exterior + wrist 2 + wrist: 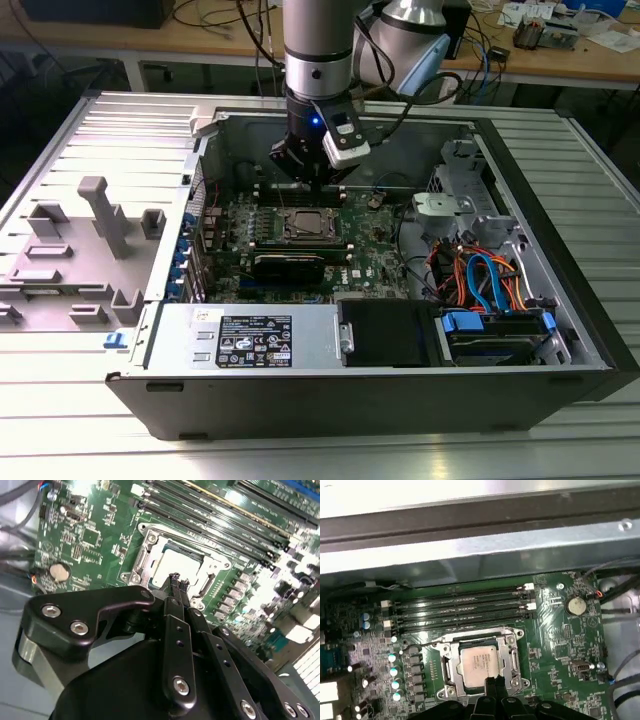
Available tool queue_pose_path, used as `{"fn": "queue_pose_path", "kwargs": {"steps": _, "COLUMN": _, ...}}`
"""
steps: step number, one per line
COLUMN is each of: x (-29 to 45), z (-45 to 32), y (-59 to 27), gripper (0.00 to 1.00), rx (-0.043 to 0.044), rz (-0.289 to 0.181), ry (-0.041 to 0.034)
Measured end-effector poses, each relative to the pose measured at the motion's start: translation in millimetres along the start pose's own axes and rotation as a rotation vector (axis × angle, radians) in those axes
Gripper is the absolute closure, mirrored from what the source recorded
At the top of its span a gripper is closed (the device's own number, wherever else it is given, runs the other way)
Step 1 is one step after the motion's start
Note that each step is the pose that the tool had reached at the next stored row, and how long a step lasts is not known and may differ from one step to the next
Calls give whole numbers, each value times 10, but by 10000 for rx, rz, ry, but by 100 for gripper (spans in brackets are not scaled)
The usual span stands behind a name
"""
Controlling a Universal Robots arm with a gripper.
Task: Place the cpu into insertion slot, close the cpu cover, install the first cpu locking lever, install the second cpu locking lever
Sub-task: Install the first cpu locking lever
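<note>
We see the cpu (477,661) lying flat in the slot (143,530), its grey top showing through the window of the cover (513,661); the cover looks folded down flat around it, so we judge steps 1 and 2 done. The 2 levers are harder to judge; a thin wire (417,646) stands out from 1 corner of the slot, and we cannot tell whether either lever is latched, so we count steps 3 and 4 as open. The tool (178,581) hangs just above the slot's edge; its fingers are clenched tip to tip with nothing between them, and we cannot tell if they touch the cover. In the exterior view the arm stands upright inside the open case (400,400), over the green board (370,245).
</note>
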State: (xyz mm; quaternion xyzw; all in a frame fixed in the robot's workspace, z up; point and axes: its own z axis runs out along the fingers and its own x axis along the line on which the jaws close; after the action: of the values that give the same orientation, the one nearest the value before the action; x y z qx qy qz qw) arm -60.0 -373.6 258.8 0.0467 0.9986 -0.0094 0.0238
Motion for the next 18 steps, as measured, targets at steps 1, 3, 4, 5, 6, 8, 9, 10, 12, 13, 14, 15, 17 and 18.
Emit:
{"fn": "queue_pose_path", "kwargs": {"steps": 1, "x": 8, "z": 0, "y": -1, "gripper": 89, "rx": -4, "rz": -79, "ry": -2}}
{"fn": "queue_pose_path", "kwargs": {"steps": 3, "x": 45, "z": -2, "y": -4, "gripper": 89, "rx": 1, "rz": -83, "ry": 60}}
{"fn": "queue_pose_path", "kwargs": {"steps": 4, "x": 70, "z": -4, "y": -7, "gripper": 89, "rx": 11, "rz": -84, "ry": 160}}
{"fn": "queue_pose_path", "kwargs": {"steps": 5, "x": 86, "z": -5, "y": -9, "gripper": 89, "rx": 19, "rz": -87, "ry": 240}}
{"fn": "queue_pose_path", "kwargs": {"steps": 6, "x": 111, "z": -4, "y": -10, "gripper": 89, "rx": 15, "rz": -140, "ry": 242}}
{"fn": "queue_pose_path", "kwargs": {"steps": 8, "x": 120, "z": 0, "y": -11, "gripper": 89, "rx": 1, "rz": -566, "ry": 239}}
{"fn": "queue_pose_path", "kwargs": {"steps": 9, "x": 131, "z": 0, "y": -12, "gripper": 89, "rx": -1, "rz": -658, "ry": 239}}
{"fn": "queue_pose_path", "kwargs": {"steps": 10, "x": 131, "z": 0, "y": -12, "gripper": 89, "rx": -2, "rz": -667, "ry": 238}}
{"fn": "queue_pose_path", "kwargs": {"steps": 12, "x": 132, "z": 0, "y": -12, "gripper": 89, "rx": -3, "rz": -666, "ry": 238}}
{"fn": "queue_pose_path", "kwargs": {"steps": 13, "x": 132, "z": 0, "y": -12, "gripper": 89, "rx": -3, "rz": -667, "ry": 238}}
{"fn": "queue_pose_path", "kwargs": {"steps": 14, "x": 132, "z": 0, "y": -12, "gripper": 89, "rx": -3, "rz": -667, "ry": 238}}
{"fn": "queue_pose_path", "kwargs": {"steps": 15, "x": 132, "z": 0, "y": -13, "gripper": 89, "rx": -2, "rz": -667, "ry": 238}}
{"fn": "queue_pose_path", "kwargs": {"steps": 17, "x": 132, "z": 0, "y": -12, "gripper": 89, "rx": -3, "rz": -668, "ry": 238}}
{"fn": "queue_pose_path", "kwargs": {"steps": 18, "x": 132, "z": 1, "y": -12, "gripper": 89, "rx": -3, "rz": -668, "ry": 238}}
